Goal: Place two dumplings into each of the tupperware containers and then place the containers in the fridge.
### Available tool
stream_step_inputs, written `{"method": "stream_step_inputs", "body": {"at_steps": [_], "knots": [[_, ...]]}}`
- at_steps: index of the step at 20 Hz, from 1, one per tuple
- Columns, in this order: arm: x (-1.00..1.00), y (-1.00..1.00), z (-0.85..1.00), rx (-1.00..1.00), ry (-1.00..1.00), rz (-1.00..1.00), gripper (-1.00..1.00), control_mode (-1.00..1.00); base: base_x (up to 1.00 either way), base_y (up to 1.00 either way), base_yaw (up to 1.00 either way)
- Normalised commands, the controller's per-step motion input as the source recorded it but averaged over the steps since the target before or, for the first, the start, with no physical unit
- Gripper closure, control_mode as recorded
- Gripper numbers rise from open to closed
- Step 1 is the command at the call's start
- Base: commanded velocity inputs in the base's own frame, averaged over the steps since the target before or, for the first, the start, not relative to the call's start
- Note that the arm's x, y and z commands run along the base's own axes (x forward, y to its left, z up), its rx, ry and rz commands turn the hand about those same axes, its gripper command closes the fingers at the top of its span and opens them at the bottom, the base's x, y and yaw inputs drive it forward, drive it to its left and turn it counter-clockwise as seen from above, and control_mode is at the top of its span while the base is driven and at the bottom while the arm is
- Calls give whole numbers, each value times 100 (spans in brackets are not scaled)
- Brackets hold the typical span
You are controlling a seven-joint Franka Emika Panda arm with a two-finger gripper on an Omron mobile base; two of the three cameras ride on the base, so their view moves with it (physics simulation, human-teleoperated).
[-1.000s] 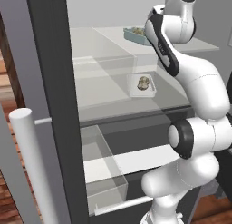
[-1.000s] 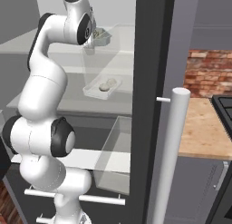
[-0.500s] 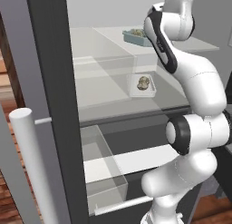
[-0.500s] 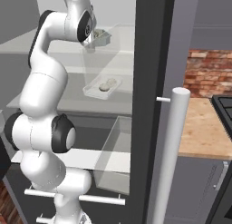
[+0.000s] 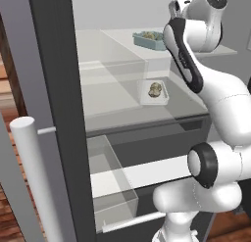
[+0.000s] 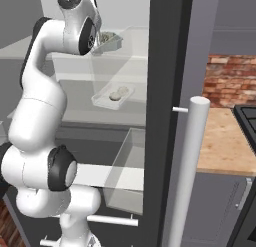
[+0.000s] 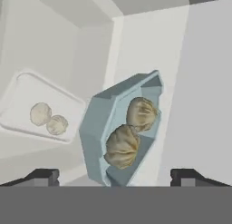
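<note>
Inside the open fridge (image 5: 59, 89), the arm reaches to the upper glass shelf (image 5: 122, 40), where the blue tub (image 7: 118, 132) sits with two dumplings (image 7: 142, 113) in it, one just behind the other and touching. In the hand view the gripper (image 7: 115, 175) hangs above the tub with its dark fingertips (image 7: 43, 175) spread wide, one to each side of the tub and clear of its walls; nothing is held between them. From the left base view the blue tub (image 5: 149, 39) shows near the shelf's front edge, beside the arm's upper link. On the shelf below, the pale tub (image 5: 156, 91) rests flat with its own pair of dumplings (image 5: 155, 89) side by side; the right base view shows the same pale tub (image 6: 112, 97) and the hand view places it (image 7: 38, 107) right beside the blue one, at its left. Beneath both shelves a clear drawer (image 5: 110, 187) stands pulled out. The door's long pale handle (image 6: 187, 171) rises in the foreground, a wooden counter (image 6: 225, 141) and brick wall (image 6: 230, 81) beyond it.
</note>
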Motion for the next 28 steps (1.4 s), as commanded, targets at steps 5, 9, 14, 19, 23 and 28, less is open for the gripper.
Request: {"method": "stream_step_inputs", "body": {"at_steps": [5, 9, 14, 19, 23, 28], "knots": [[-100, -3, 5, 0, -17, -12, -100, -100, 0, 0, 0], [-100, 5, 3, 0, -1, -5, -100, -100, 0, 0, 0], [-100, 8, 4, 1, 4, -2, -100, -100, 0, 0, 0], [-100, 1, 0, 11, 13, -2, -100, -100, 0, 0, 0], [-100, 2, -43, 12, 11, -1, -100, -100, 0, 0, 0], [-96, 3, -64, 7, 16, -1, -100, -100, 0, 0, 0]]}}
